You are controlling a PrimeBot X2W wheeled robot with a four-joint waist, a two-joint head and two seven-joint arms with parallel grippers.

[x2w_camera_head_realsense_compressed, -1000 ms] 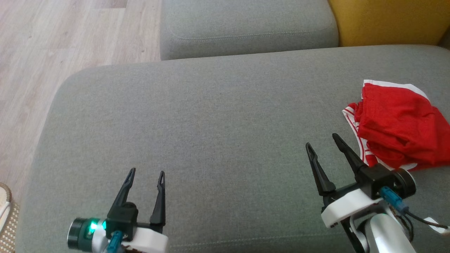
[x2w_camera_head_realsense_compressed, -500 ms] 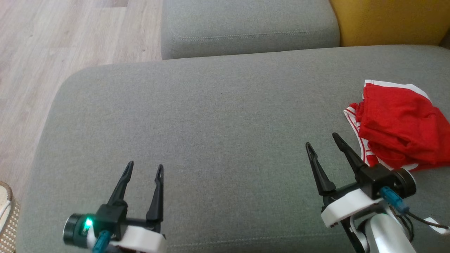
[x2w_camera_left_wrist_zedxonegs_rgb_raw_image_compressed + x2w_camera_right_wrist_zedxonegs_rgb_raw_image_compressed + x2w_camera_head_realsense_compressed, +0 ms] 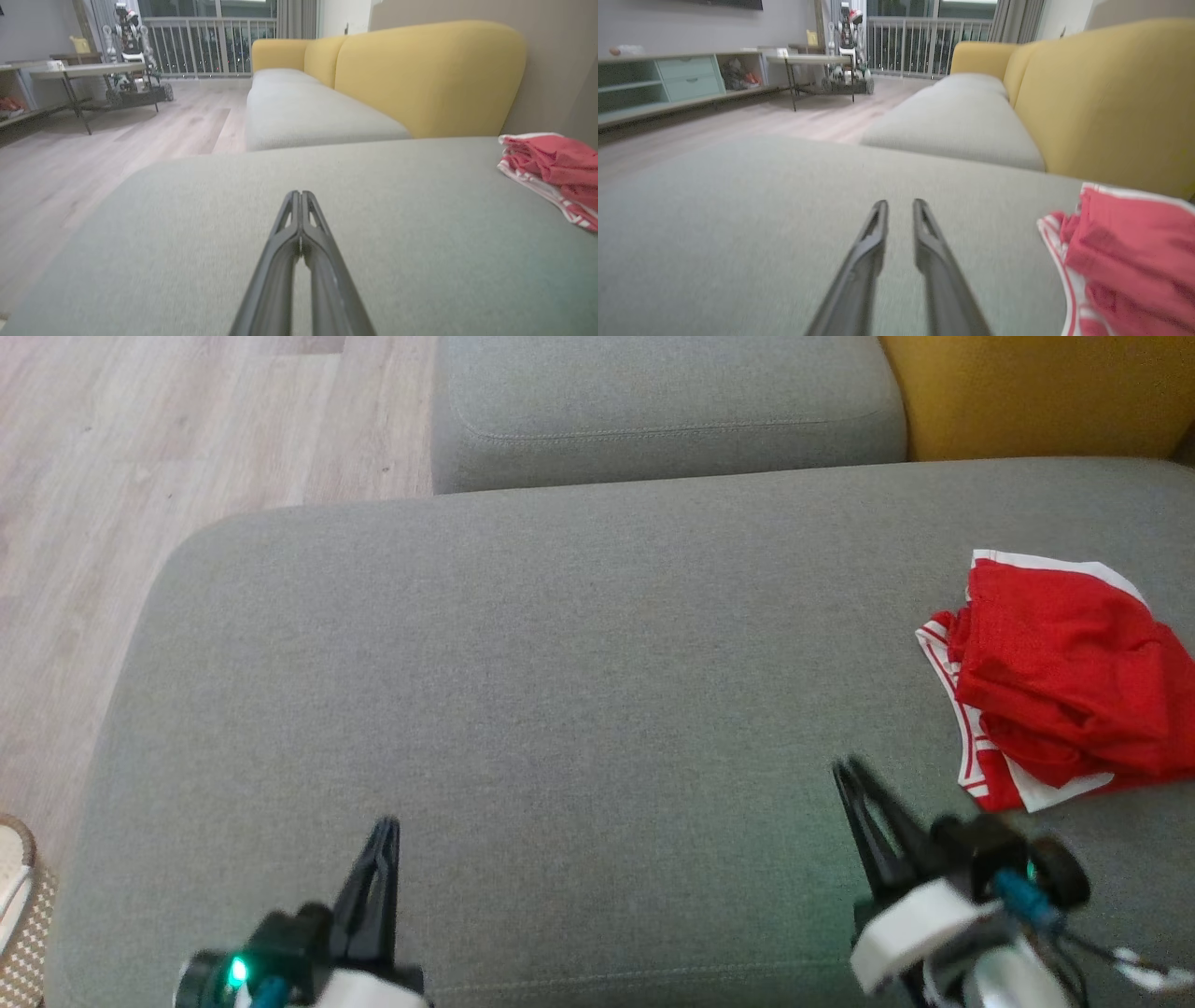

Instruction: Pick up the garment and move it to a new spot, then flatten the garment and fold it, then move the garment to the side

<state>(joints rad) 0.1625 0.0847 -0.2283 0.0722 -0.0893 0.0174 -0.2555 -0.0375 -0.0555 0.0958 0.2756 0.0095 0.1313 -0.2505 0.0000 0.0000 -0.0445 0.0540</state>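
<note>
Item — red fabric garment with white-striped trim (image 3: 1055, 677): found neatly bundled at the right edge of the grey upholstered sofa cushion (image 3: 560, 663), seemingly already folded and set aside; little, if anything, is judged left to do. Left claw (image 3: 378, 868): fingers pressed together, nothing pinched. Right claw (image 3: 864, 793): fingers narrowly parted in the right wrist view, nothing gripped, near the garment but apart. Containers — none noted.

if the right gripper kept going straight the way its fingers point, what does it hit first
Probably nothing soon. The right gripper points along bare grey cushion, toward the next seat cushion beyond the gap. The red garment lies off to its right, out of that line. Depth is hard to judge.
</note>
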